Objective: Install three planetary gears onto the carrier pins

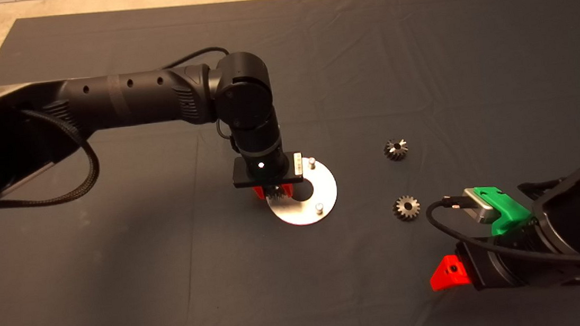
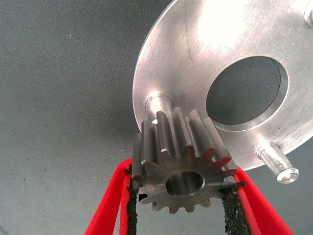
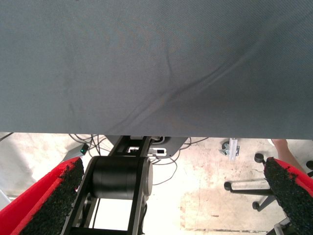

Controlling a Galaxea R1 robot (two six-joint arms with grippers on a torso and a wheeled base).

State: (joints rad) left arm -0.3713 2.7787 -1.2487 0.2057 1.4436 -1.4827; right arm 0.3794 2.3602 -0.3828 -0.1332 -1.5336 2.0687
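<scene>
The shiny round carrier disc (image 1: 325, 194) lies mid-mat with a large centre hole. Two pins show in the head view, a far one (image 1: 312, 162) and a near one (image 1: 319, 207). My left gripper (image 1: 273, 190) hangs over the disc's left side, shut on a planetary gear (image 2: 181, 161). The gear hangs just above and beside the third pin (image 2: 157, 102); another pin (image 2: 278, 163) stands free beside the hole. Two more gears lie on the mat right of the disc, one farther (image 1: 396, 149) and one nearer (image 1: 406, 207). My right gripper (image 1: 447, 273) waits open at the lower right.
The dark mat (image 1: 118, 254) covers the table, with bare floor beyond its far edge. In the right wrist view, past the mat's edge (image 3: 146, 132), a chair base (image 3: 254, 188) and cables on the floor show.
</scene>
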